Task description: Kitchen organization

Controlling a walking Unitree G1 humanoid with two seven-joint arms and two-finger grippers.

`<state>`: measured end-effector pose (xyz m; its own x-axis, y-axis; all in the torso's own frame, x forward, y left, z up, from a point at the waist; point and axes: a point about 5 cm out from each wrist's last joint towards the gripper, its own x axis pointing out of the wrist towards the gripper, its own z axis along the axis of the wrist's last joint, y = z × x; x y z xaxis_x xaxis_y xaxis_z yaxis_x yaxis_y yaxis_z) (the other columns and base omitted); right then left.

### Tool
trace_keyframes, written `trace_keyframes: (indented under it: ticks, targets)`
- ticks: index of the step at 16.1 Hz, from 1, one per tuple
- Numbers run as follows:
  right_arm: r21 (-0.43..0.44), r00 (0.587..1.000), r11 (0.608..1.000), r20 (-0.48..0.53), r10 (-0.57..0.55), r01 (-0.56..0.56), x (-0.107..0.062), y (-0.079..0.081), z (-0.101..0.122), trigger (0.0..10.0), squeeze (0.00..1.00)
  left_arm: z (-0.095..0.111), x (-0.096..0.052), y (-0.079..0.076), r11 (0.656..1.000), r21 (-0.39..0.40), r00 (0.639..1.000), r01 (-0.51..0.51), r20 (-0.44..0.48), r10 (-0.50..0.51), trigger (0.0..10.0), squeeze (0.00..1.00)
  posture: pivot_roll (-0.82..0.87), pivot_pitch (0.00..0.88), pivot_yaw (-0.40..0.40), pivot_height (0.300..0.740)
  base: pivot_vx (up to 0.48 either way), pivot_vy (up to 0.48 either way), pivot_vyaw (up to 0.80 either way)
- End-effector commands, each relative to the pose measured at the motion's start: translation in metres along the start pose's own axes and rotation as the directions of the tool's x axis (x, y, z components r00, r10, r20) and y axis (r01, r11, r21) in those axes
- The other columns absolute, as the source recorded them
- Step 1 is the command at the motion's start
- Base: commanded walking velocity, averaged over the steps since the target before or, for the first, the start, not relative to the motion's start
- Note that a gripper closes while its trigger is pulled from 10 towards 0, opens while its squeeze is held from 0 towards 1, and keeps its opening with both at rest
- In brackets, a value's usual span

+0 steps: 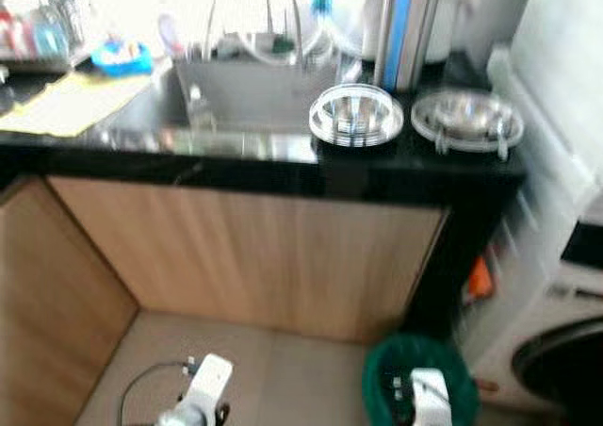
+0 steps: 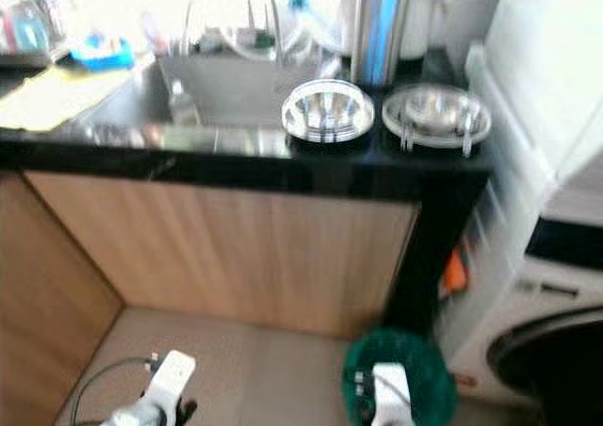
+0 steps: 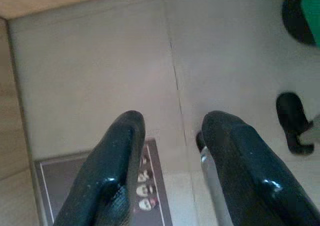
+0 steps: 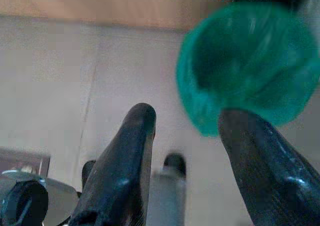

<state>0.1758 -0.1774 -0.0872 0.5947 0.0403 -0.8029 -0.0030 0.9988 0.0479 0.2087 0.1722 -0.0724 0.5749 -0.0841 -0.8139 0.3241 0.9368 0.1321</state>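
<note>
steel bowls point(image 1: 356, 115) sit on the counter point(image 1: 415, 167), well above both grippers' spread, empty fingers point(image 3: 120, 156).

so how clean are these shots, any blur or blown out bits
Both eye views are soft with motion blur, and the window behind the sink is blown out white; the two steel bowls throw glare. In the left wrist view the open left gripper is fairly sharp over the floor. In the right wrist view the green bin is smeared beyond the open right gripper.
</note>
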Motion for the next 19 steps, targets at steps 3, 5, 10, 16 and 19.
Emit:
trace_keyframes:
  ticks: [3, 5, 10, 16, 19]
  targets:
    - [0.022, 1.0, 0.999, 0.001, 0.031, -0.031, 0.0012, 0.012, -0.0012, 10.0, 0.0, -0.0072, -0.0026, 0.0116, 1.0, 0.009, 0.999, -0.026, -0.023, 0.026, 10.0, 0.0, -0.06, 0.0, 0.034, 0.74, 0.312, 0.0, 0.0]
    - [0.021, 1.0, 0.999, 0.0, 0.031, -0.031, 0.0012, 0.0118, -0.0012, 10.0, 0.0, -0.0071, -0.0025, 0.0113, 1.0, 0.009, 0.999, -0.025, -0.023, 0.025, 10.0, 0.0, -0.06, 0.0, 0.034, 0.74, 0.315, 0.0, 0.0]
    - [0.025, 1.0, 0.999, 0.002, 0.03, -0.03, 0.0012, 0.0119, -0.0011, 10.0, 0.0, -0.0068, -0.0026, 0.0118, 0.999, 0.013, 0.999, -0.029, -0.019, 0.029, 10.0, 0.0, -0.06, 0.0, 0.032, 0.74, 0.313, 0.0, 0.0]
    - [0.029, 1.0, 0.999, 0.006, 0.026, -0.026, 0.0011, 0.0117, -0.0009, 10.0, 0.0, -0.0036, -0.0024, 0.0123, 0.999, -0.008, 0.999, -0.034, 0.004, 0.034, 10.0, 0.0, -0.06, 0.0, 0.034, 0.74, 0.0, 0.0, 0.0]
    - [0.032, 1.0, 0.999, 0.005, 0.023, -0.023, 0.0011, 0.0116, -0.0011, 10.0, 0.0, -0.0038, -0.0023, 0.0126, 0.999, -0.014, 0.999, -0.039, -0.001, 0.039, 10.0, 0.0, -0.06, 0.0, 0.034, 0.74, 0.0, 0.0, 0.0]
